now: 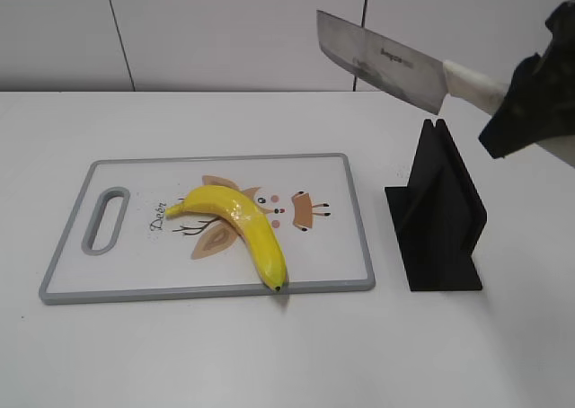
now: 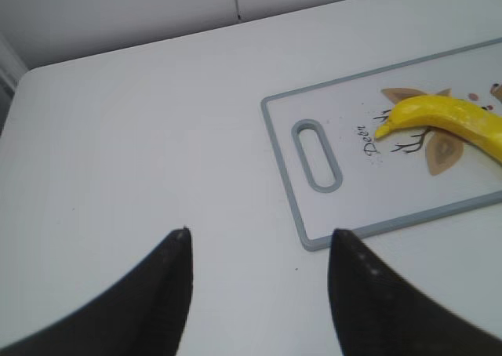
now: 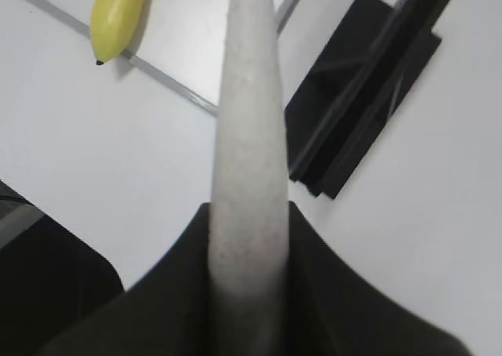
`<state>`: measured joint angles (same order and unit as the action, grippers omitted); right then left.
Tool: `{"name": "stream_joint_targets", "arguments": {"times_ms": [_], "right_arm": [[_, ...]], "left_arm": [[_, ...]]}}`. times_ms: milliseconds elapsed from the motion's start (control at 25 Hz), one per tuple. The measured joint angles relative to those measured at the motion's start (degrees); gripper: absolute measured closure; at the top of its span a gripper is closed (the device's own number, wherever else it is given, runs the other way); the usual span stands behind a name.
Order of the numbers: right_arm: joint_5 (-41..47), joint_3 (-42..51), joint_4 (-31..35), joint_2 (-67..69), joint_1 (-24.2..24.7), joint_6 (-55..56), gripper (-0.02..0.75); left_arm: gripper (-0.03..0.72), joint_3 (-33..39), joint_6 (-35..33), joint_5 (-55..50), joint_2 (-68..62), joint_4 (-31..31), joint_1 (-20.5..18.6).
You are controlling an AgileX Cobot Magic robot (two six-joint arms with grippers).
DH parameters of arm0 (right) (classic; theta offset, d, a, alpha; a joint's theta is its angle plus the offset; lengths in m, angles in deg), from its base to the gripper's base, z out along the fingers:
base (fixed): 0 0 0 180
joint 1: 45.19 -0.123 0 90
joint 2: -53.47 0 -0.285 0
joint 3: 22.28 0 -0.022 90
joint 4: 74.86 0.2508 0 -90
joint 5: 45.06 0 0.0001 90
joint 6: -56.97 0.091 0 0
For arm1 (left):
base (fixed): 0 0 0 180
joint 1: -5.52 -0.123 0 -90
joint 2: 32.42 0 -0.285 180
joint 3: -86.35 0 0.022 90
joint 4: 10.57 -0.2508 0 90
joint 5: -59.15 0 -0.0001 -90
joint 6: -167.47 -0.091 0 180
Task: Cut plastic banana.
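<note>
A yellow plastic banana (image 1: 243,230) lies whole on a white cutting board with a grey rim (image 1: 355,219). It also shows in the left wrist view (image 2: 455,119) and its tip in the right wrist view (image 3: 116,15). My right gripper (image 1: 517,98) is shut on the white handle (image 3: 249,176) of a cleaver knife (image 1: 382,62), held high in the air above and right of the board, blade pointing left. My left gripper (image 2: 259,242) is open and empty over bare table, left of the board's handle slot (image 2: 317,154); it is out of the exterior view.
A black knife stand (image 1: 440,215) sits on the white table just right of the board, under the raised knife; it also shows in the right wrist view (image 3: 353,113). A white wall runs behind the table.
</note>
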<state>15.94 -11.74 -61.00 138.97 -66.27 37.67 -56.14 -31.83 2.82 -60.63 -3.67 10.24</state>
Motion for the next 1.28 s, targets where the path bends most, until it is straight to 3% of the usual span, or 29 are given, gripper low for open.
{"name": "stream_joint_targets", "arguments": {"times_ms": [280,640,1000,1280], "right_arm": [[6.62,-9.49,1.16,7.04,0.00,-14.56,0.568],[8.88,-19.52,6.06,15.68,0.00,-30.05,0.568],[8.82,-25.30,9.74,25.20,-3.28,-47.73,0.569],[8.78,-25.72,13.85,28.84,-3.41,-59.03,0.569]], "left_arm": [[0.140,-8.48,-13.45,3.39,-17.02,11.19,0.00],[0.092,-22.53,-41.23,-2.90,-39.35,27.54,0.14],[0.101,-35.06,-57.65,-8.01,-57.25,28.49,6.65],[0.101,-38.13,-61.65,-7.87,-66.04,27.76,11.15]]}}
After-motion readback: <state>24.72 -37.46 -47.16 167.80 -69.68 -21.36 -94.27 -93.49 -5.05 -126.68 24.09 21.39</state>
